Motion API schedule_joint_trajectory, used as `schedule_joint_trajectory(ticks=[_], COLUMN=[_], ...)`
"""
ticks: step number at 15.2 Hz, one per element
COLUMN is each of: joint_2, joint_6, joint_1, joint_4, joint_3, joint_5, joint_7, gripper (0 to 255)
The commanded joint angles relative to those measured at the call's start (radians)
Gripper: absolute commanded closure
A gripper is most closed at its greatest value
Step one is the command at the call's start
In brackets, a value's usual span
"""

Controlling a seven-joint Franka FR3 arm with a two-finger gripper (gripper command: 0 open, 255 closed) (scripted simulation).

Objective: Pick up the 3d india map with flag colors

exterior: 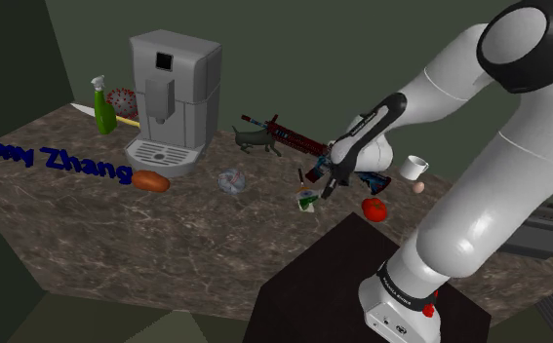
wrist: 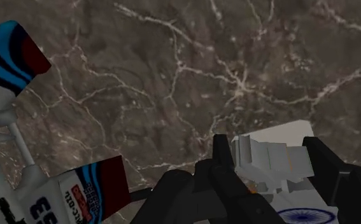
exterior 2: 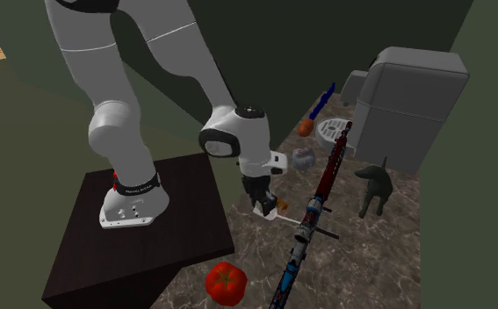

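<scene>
**A:** Which step is the arm at?

**B:** The grasp itself, it seems. In the wrist view the gripper (wrist: 269, 147) has its two black fingers on either side of the 3d india map (wrist: 274, 162). The map is a white stepped piece with a blue wheel on it, and its edges lie right against the fingers' inner faces. That reads as the fingers clamped on it.

**A:** And where does the map sit?

**B:** In the shoulder view it is right of centre, low on the dark marble counter (exterior: 167, 234) and directly under the hand. A red tomato (exterior: 375, 208) lies to its right and the grey coffee machine (exterior: 172, 93) stands well apart at upper left. The map looks to be resting on the stone, not raised.

**A:** So what does the next move call for?

**B:** Probably a straight lift, kept clear of the long toy rifle (exterior 2: 313, 219) lying just beside the hand.

**A:** Do the views differ in what they tell?

**B:** Yes. The wrist view gives the fit of fingers to map. In the second exterior view the hand hides most of the map, but that view shows at centre how near the rifle runs, and the black stand (exterior 2: 133, 255) at lower left. The shoulder view shows some green on the map's lower part.
</scene>
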Motion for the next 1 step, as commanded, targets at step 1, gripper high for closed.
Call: schedule_joint_trajectory(ticks=[1], joint_2=[-0.014], joint_6=[-0.01], joint_1=[-0.005], joint_4=[-0.002], joint_3=[-0.005], joint_5=[-0.029], joint_7=[0.017], gripper=[255])
